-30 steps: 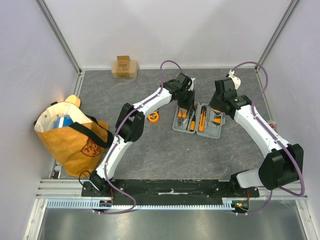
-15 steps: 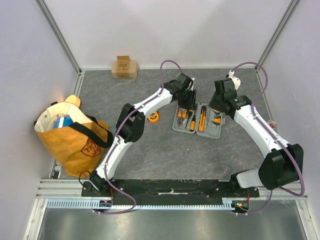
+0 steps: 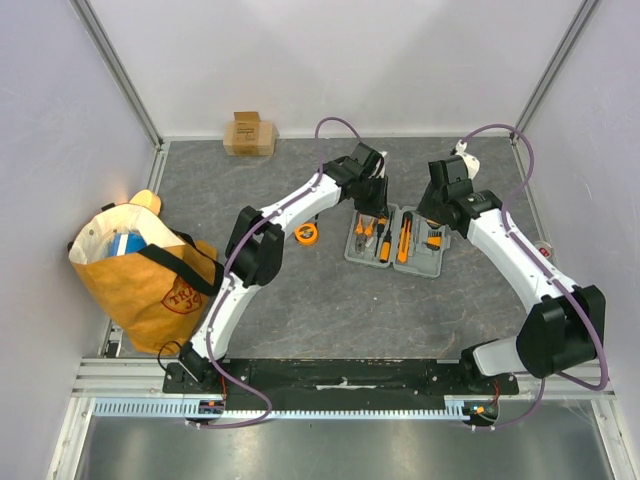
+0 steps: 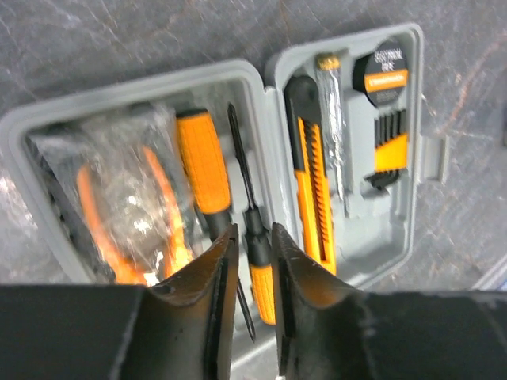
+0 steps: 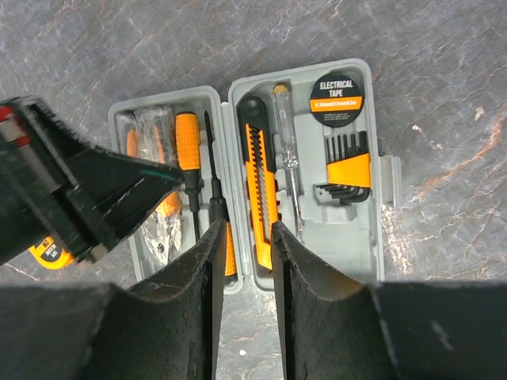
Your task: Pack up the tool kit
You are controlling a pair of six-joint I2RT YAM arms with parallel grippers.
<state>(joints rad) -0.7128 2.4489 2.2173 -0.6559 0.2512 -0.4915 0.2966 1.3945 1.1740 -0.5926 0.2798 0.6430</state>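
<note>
**Open case mid-table, one tool outside it**

Nearest the arm bases, at the left, slumps the yellow-orange bag (image 3: 150,285), which is no part of the kit.

The tool case (image 5: 360,237) lies mid-table, opened flat with both halves facing up. The left gripper (image 4: 253,229) hangs over its left half, the fingers only a narrow slot apart and holding nothing. The right gripper (image 5: 247,226) hangs over the right half, also with a narrow gap and empty.

The left half holds pliers (image 4: 131,222) in a crinkled clear wrapper and an orange-handled screwdriver (image 4: 202,170). The right half holds a utility knife (image 5: 260,170), a tester screwdriver (image 5: 287,142), hex keys (image 5: 348,170) and a roll of electrical tape (image 5: 336,100).

Just left of the case, on the bare table, sits the tape measure (image 3: 307,234).

The case looks like stiff, smooth moulded plastic, likely light in itself but weighted by steel tools. Its glossy walls may slip, so a pinch on the thin outer rim, near the latch tab (image 5: 390,178), should serve for folding one half over. The tape measure is probably hard, compact and rounded, best pinched across its flat faces. Which recess would take it I cannot tell.

Farthest off, by the back wall, stands a small cardboard box (image 3: 248,133).
</note>
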